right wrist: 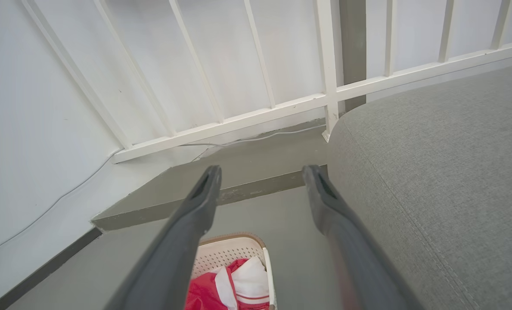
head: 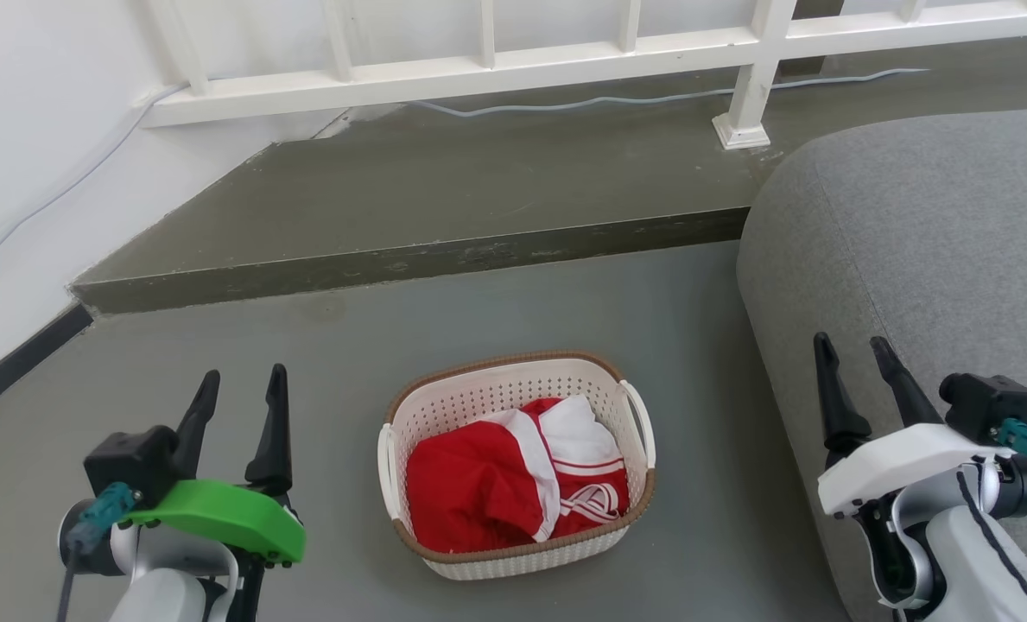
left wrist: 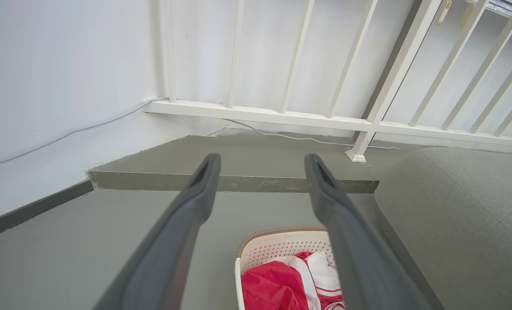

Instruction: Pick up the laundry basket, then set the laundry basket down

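Claws both empty, fingers spread apart: left claw (head: 244,373) over bare floor (head: 323,345), right claw (head: 848,340) beside grey sofa (head: 928,225). Between them, basket (head: 513,390) (red-and-white clothes (head: 478,484) inside) flat on floor, short of step (head: 392,259) edge, near sofa's side, untouched. Seemingly nothing done yet: gripping, lifting, setting down all left.

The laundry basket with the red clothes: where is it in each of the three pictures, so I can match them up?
Head view: the laundry basket sits low in the middle of the picture.
Left wrist view: the basket is at the bottom edge, just right of middle.
Right wrist view: the basket is at the bottom edge, just left of middle.
Shared landmark: the white railing post beyond it.
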